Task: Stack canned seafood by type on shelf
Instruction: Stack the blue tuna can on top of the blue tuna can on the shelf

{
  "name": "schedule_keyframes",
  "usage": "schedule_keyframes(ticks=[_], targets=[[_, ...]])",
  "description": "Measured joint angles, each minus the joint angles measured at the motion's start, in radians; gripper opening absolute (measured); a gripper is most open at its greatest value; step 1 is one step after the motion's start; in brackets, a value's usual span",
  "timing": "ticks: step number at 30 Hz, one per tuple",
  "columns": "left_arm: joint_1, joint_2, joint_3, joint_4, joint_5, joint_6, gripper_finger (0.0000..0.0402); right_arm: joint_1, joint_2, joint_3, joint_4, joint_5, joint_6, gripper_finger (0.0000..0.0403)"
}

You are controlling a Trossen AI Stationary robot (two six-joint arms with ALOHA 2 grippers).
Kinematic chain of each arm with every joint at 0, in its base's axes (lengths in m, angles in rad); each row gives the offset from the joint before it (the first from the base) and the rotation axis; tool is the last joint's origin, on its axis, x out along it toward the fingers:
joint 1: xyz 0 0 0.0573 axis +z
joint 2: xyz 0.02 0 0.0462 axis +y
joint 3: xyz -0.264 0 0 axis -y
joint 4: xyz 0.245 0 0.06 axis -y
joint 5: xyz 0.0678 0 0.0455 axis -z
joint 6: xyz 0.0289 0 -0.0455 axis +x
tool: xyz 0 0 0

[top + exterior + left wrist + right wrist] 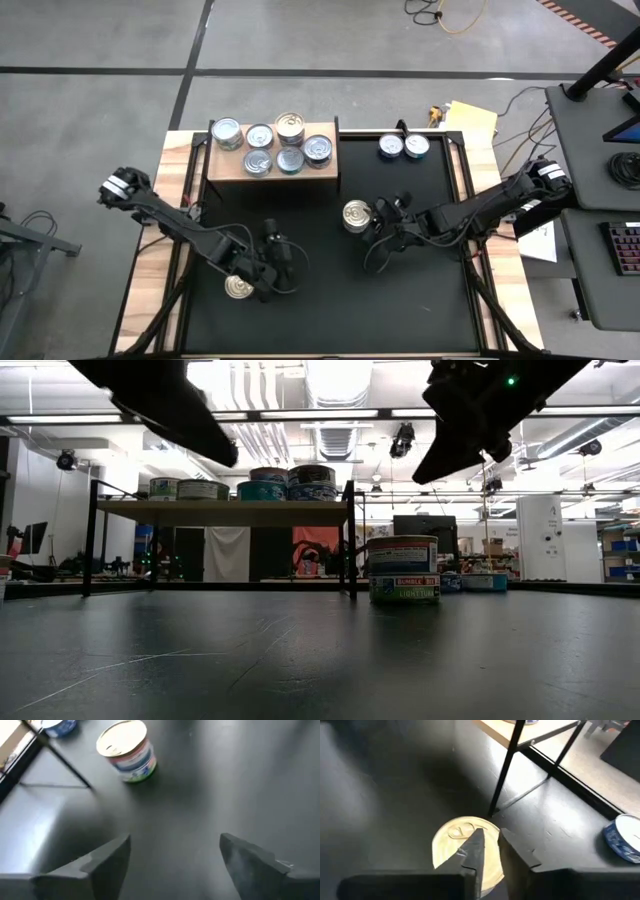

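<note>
The wooden shelf [222, 166] stands at the table's far left with several cans [275, 146] on top, one stacked on others. A gold-topped can [357, 215] stands upright on the black mat near the middle. My right gripper [491, 837] hovers above its right rim, shut and holding nothing; the low view shows it well clear of that can [403, 570]. A second gold-topped can [239, 288] sits near the front left, beside my left arm. My left gripper [175, 845] hangs open over bare mat, with the middle can [127, 750] farther ahead of it.
Two blue-labelled cans [403, 147] stand on the mat at the far right. The shelf's thin black legs [504, 770] reach down to the mat close to the middle can. Open mat lies along the near edge between the arms.
</note>
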Motion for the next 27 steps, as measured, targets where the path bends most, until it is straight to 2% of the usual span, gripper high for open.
schedule_keyframes(ticks=[5,12,13,21,27], targets=[[0.016,0.084,0.000,0.129,-0.003,0.094,0.0206,-0.003,0.000,-0.007,-0.048,0.001,0.018,0.0013],[0.029,0.164,0.000,0.158,-0.105,0.117,0.0029,-0.014,-0.001,-0.067,-0.055,-0.003,0.089,0.0009],[0.030,0.172,0.000,0.171,-0.105,0.124,0.0015,-0.018,-0.001,-0.075,-0.060,-0.002,0.101,0.0009],[0.035,0.196,0.000,0.309,-0.106,0.223,0.0003,-0.090,-0.001,-0.101,-0.126,-0.001,0.230,0.0009],[0.042,0.197,-0.002,0.332,-0.106,0.247,0.0000,-0.190,-0.001,-0.104,-0.218,0.022,0.329,0.0009]])
